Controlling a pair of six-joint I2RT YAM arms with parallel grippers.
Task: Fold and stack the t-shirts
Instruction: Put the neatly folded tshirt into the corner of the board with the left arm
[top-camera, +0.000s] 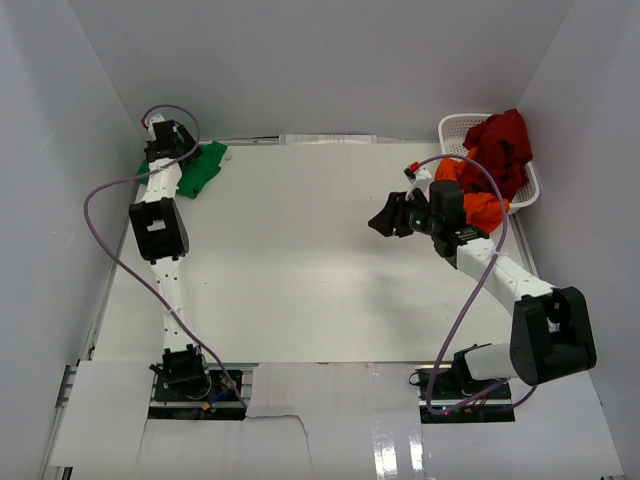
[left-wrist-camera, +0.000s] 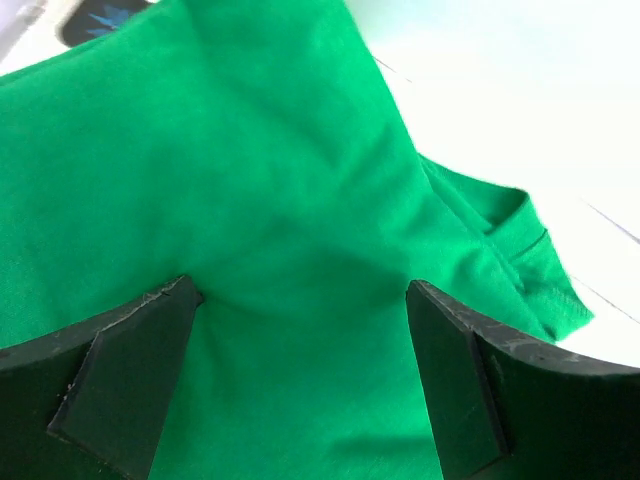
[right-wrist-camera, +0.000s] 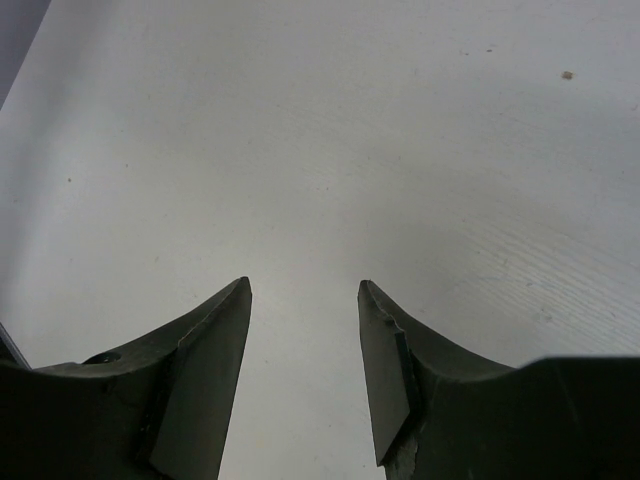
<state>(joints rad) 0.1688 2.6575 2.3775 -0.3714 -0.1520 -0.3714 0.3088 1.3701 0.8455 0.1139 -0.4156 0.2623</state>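
hovering wide open over the green shirt (top-camera: 203, 166) at upper left, left claw (left-wrist-camera: 300, 292) grips nothing; a shallow pinch may snag one layer and bunch it. right claw (right-wrist-camera: 303, 290) parted, empty, over the table (right-wrist-camera: 420, 140).

White table (top-camera: 300, 250): green t-shirt (top-camera: 203, 168) at far-L corner, basket (top-camera: 452, 128) far-R corner.

White lattice basket (top-camera: 455, 126) at the far right corner of the white table (top-camera: 300, 270)
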